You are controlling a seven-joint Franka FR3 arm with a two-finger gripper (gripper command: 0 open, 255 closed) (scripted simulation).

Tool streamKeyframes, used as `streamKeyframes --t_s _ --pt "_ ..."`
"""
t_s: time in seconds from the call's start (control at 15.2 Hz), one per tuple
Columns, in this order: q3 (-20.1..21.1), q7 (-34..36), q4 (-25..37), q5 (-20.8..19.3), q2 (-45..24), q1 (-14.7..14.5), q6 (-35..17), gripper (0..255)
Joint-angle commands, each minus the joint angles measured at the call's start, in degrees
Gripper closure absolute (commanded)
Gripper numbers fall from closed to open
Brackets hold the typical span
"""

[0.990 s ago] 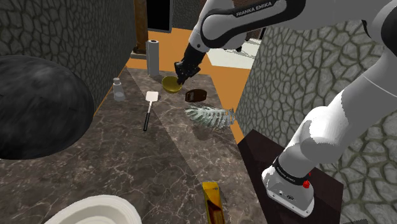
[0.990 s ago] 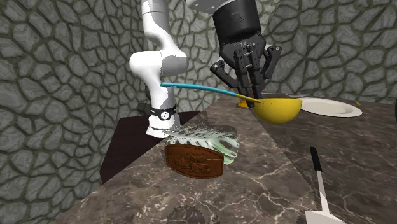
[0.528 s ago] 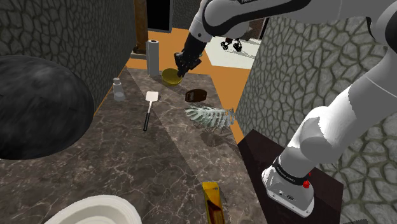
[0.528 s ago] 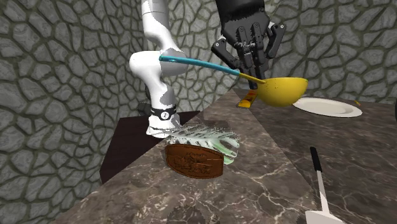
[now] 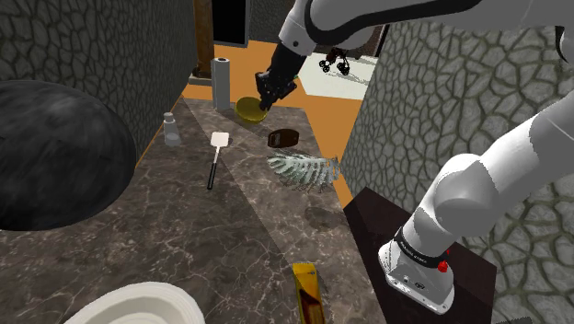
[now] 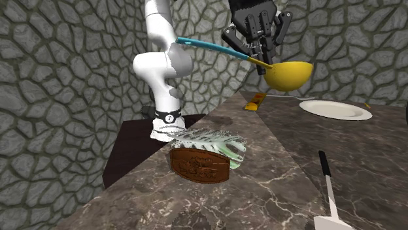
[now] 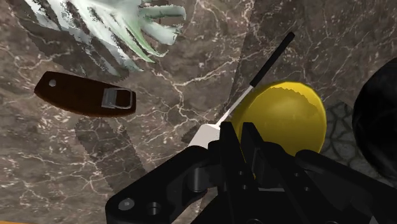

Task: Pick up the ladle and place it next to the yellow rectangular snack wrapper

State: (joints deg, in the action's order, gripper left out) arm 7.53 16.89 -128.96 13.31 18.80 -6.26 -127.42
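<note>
Pick done: your gripper [image 6: 259, 57] clamps ladle [image 6: 288, 76], clear of counter [image 6: 274, 176]. Left: carry to yellow wrapper [image 6: 254, 102], set down.

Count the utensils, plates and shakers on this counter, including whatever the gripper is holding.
Utensils: 2, ladle and spatula.
Plates: 1, white plate.
Shakers: 1, small shaker.
Total: 4.
</note>
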Motion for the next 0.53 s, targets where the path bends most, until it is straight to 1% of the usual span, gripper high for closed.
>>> streamKeyframes --t_s 0.0,0.46 --pt "1.7 2.6 -1.9 0.1 2.4 -0.9 0.1 255" --pt "7.5 10.5 -9.2 1.9 11.8 -4.3 0.7 255"
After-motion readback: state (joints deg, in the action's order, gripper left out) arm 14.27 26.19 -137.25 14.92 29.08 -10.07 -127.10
